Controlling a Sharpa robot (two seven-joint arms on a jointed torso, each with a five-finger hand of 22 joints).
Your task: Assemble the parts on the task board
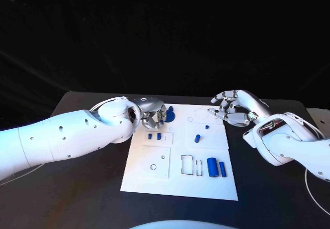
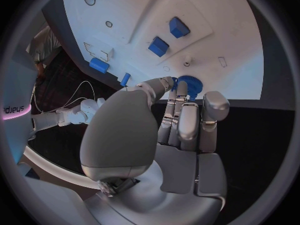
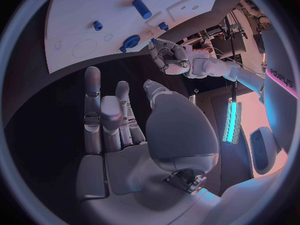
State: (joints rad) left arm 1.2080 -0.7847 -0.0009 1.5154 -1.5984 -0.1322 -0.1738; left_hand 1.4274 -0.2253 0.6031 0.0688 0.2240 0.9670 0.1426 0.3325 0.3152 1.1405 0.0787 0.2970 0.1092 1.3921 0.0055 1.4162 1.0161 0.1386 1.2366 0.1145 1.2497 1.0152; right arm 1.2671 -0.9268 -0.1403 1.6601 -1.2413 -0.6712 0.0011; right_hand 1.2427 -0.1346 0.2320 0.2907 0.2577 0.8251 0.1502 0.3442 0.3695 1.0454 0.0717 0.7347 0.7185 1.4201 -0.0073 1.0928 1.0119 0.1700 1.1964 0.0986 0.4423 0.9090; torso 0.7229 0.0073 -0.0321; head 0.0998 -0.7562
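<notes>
My left hand's fingers (image 2: pixel 181 97) pinch a small blue piece beside the gear at the board's (image 1: pixel 206 183) far left corner, seemingly to seat it there. My right hand (image 1: pixel 236 109) hovers off the board's far right edge, fingers spread and holding nothing, out of the way. Other blue parts (image 1: pixel 215 167) wait nearer me.

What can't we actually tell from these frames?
- Small blue piece in the left robot hand: fingers cover most of it in the head view, fingertips overlap it in the left wrist view. Its full shape, cannot tell.
- What the gear sits on: hidden under the gear itself.
- Outlines on the task board: too small in the head view to tell recess from marking.
- Right robot hand: spread beside the board edge; its next move cannot be judged.
</notes>
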